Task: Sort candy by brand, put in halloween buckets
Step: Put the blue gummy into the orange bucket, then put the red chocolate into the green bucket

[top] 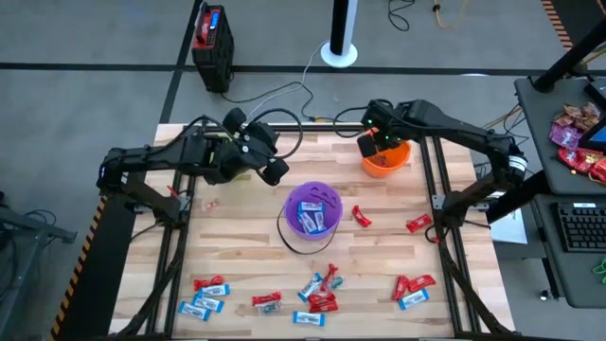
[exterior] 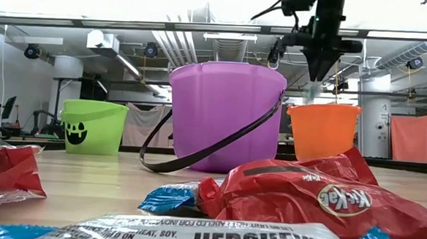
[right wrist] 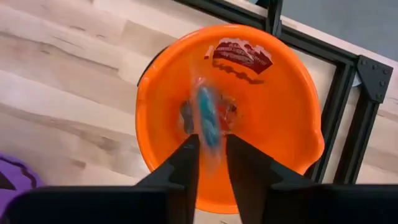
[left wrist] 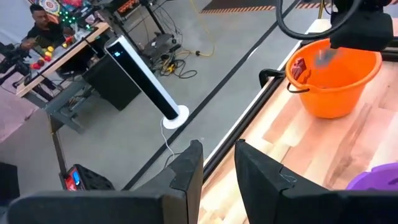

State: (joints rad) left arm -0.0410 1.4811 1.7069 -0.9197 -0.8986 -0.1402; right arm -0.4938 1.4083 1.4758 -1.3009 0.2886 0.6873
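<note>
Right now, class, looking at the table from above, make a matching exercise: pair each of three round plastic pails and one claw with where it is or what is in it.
Column one:
1. purple round plastic pail
2. orange round plastic pail
3. lime green round plastic pail
4. right claw

Column two:
A. directly above the orange pail
B. hidden under the left arm in the high view
C. mid-table, blue-and-white wrapped candies inside
D. by the table's far edge, a red wrapper inside

Pairs: 1-C, 2-D, 3-B, 4-A
</note>
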